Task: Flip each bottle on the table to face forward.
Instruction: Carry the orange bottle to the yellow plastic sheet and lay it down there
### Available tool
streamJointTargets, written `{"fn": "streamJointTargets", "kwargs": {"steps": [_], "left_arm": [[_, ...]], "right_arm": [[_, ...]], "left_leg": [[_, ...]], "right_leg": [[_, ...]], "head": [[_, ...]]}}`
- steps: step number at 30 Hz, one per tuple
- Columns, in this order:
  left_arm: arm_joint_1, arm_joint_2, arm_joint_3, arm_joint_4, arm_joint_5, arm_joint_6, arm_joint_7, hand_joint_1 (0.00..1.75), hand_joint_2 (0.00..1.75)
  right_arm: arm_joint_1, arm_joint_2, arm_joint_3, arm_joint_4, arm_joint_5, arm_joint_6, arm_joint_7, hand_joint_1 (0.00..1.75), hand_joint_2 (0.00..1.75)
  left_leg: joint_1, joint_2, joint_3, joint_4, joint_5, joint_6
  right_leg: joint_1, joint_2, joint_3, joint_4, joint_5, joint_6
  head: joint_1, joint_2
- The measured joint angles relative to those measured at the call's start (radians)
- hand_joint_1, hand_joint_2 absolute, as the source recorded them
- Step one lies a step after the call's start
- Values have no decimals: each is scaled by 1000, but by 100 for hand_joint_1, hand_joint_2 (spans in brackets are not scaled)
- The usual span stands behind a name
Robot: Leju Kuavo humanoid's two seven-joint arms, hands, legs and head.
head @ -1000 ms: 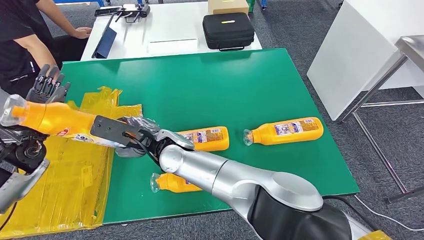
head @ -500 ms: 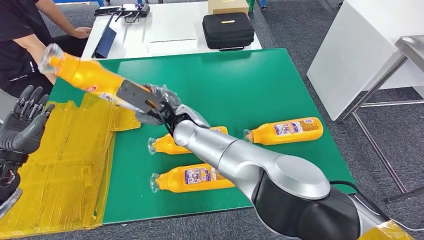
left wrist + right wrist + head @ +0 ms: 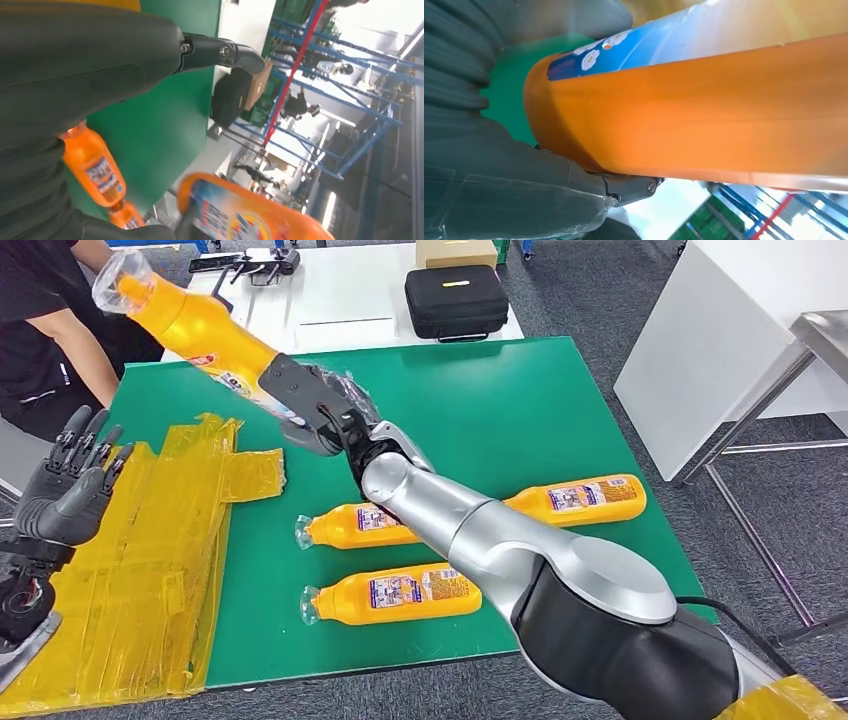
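bottles [image 3: 395, 595] orange, blue-white labels | table [image 3: 470, 410] green | sheet [image 3: 130, 570] yellow

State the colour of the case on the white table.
Black case with a small yellow mark, clearest in the head view.

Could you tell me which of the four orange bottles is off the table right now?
The bottle gripped by the right hand, raised above the green mat's far left; the other three lie flat.

Four orange bottles [image 3: 395, 595], two hands [image 3: 70, 490]
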Motion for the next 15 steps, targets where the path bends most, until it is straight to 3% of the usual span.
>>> {"fn": "streamJointTargets", "kwargs": {"steps": [8,15], "left_arm": [[3,-26,-40,-102,-32,77,-67,0,175],[73,17,-27,-217,-45,112,-80,0,175]], "right_arm": [[40,43,70,2,21,-13,106,175,175],[42,45,110,3,-25,-13,120,175,175]], "left_leg": [[0,1,-1,0,0,0],[0,1,-1,0,0,0]], "right_leg": [[0,1,0,0,0,0],[0,1,-1,0,0,0]], "head": [[0,0],[0,0]]}}
